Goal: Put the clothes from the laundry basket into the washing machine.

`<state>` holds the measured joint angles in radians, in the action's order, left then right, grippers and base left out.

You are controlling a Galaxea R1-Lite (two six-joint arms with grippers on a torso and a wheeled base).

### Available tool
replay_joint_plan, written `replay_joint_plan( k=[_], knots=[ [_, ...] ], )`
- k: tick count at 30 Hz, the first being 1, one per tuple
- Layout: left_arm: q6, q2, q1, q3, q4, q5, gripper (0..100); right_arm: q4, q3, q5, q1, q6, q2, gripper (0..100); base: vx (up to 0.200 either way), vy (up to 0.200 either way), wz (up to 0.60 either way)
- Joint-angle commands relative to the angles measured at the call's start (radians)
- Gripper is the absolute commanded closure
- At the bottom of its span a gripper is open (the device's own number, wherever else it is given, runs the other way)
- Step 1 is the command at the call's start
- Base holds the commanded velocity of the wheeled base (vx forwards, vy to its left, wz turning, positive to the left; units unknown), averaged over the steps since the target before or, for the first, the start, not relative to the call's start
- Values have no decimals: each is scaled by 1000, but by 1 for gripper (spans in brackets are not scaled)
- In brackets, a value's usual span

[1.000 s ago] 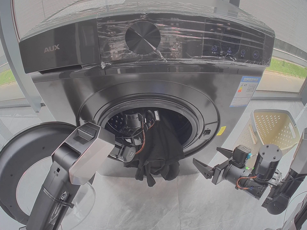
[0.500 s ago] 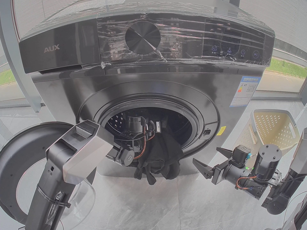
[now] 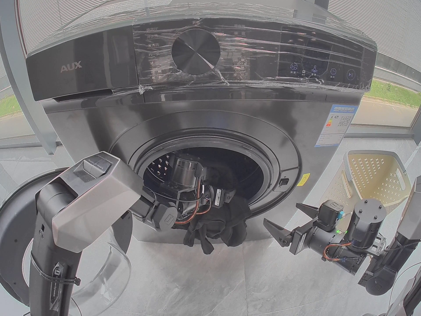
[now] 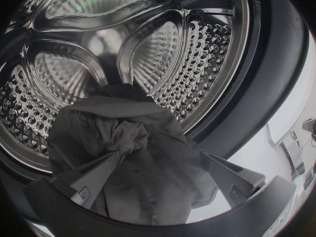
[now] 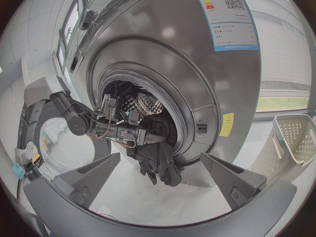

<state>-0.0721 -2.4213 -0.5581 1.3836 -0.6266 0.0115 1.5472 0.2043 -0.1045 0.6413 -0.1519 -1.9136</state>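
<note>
A black garment [image 3: 219,227] hangs over the front lip of the washing machine's [image 3: 197,110] round opening, partly inside the drum and partly drooping toward the floor. My left gripper [image 3: 229,195] sits at the mouth of the drum just above the garment. In the left wrist view the left gripper [image 4: 160,155] is open, and the bunched cloth [image 4: 138,139] lies between its spread fingers. My right gripper [image 3: 290,221] hovers open and empty to the right of the opening, below the door latch. The beige laundry basket [image 3: 377,176] stands at the right and looks empty.
The machine's round door [image 3: 17,224] stands swung open at the left, behind my left arm. The perforated steel drum [image 4: 184,66] lies beyond the garment. Pale tiled floor [image 3: 210,281] stretches in front of the machine. Windows lie behind the basket.
My left arm's elbow swung left, and its wrist drew back out of the drum toward the opening's right. The garment slumped lower on the lip. The right arm kept still.
</note>
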Motion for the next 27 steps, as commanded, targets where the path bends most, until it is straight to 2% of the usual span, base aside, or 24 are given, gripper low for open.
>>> replay_joint_plan(
  k=[1, 5, 8, 11, 12, 14, 22, 23, 27],
  knots=[
    [6, -21, 4, -9, 2, -1, 0, 1, 0, 0, 3, 0, -10, 0, 0, 0, 0],
    [6, -58, 4, -3, 4, -2, 0, 1, 1, 0, 3, 0, -10, 0, 0, 0, 0],
    [23, -91, 6, 0, 2, -2, 0, 1, 1, 2, 3, 0, -10, 0, 0, 0, 0],
    [25, -102, 6, 15, 2, -2, 0, 1, 3, 2, 3, 0, -10, 0, 0, 0, 0],
    [25, -105, 6, 18, 4, -2, 100, 1, 3, 2, 1, 0, -10, 0, 0, 0, 0],
    [25, -107, 7, 31, 4, -2, 100, 1, 3, 2, 1, 0, -8, 0, 0, 0, 0],
    [-5, -110, 10, 68, -53, 15, 100, 1, 4, 2, 3, -1, -8, 0, 0, 0, 0],
    [-18, -122, 20, 101, -101, 31, 100, 1, 4, 2, 3, -1, -10, 0, 0, 0, 0],
    [-38, -127, 26, 193, -137, 68, 100, 1, 4, 2, 3, -1, -10, 0, 0, 0, 0]
  ],
)
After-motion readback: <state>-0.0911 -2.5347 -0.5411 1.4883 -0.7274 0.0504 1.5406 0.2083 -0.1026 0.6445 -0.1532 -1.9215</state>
